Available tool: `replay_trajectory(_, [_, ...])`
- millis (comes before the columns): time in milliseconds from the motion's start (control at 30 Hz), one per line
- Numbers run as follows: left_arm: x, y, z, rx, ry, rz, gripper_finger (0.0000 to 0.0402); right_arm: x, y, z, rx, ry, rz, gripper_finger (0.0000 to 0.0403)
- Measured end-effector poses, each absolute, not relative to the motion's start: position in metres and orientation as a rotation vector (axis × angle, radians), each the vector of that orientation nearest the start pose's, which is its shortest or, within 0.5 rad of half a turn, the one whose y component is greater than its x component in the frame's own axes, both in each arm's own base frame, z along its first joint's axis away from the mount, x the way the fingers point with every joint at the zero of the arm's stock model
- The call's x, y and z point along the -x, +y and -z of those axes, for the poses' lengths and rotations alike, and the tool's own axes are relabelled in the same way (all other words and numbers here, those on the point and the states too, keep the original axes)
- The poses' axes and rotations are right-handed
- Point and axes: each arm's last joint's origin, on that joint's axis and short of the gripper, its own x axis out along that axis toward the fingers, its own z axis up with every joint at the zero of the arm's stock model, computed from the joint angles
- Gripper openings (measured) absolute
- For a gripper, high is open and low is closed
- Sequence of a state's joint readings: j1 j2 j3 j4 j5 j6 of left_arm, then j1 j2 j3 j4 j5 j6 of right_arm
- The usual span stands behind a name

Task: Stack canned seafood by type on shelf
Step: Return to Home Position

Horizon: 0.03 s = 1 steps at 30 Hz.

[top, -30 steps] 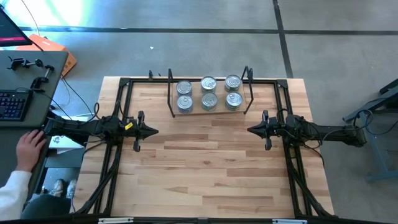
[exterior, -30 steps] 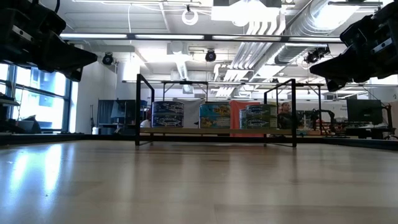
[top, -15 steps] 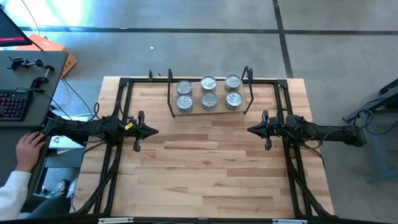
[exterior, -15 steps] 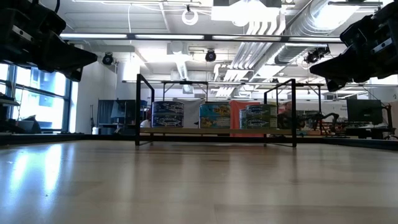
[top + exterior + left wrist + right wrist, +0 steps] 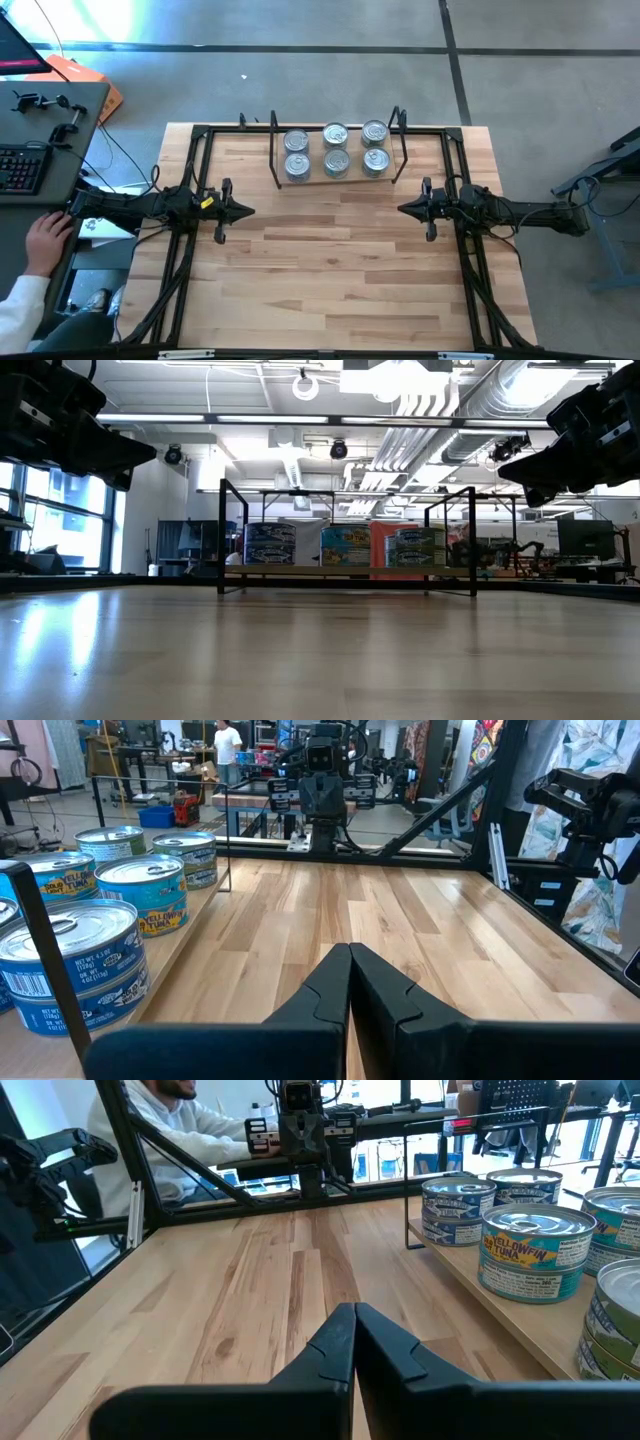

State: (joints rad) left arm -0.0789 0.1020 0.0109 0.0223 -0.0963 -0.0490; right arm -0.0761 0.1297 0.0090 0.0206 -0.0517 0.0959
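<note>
Wooden table carries the shelf. Left gripper hangs nearside of the shelf, off its left end and well apart from it, fingers pressed together on nothing; right gripper likewise off the shelf's right end, fingers pressed together. Tins sit on the shelf in two rows of three, seemingly stacked two high

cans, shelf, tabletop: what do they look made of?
cans: metal by the look, with shiny silver lids and glossy printed labels around the sides.
shelf: light board with wood grain, in a thin black frame, probably coated wire.
tabletop: pale wooden strips, butcher-block pattern, smooth satin sheen.
</note>
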Motion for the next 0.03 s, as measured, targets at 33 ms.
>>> replay_trajectory(33, [-0.1030,-0.0054,-0.1612,0.043,0.068,-0.019,0.0001,-0.1047,-0.0064,-0.1580,-0.102,0.099,0.029,0.0000])
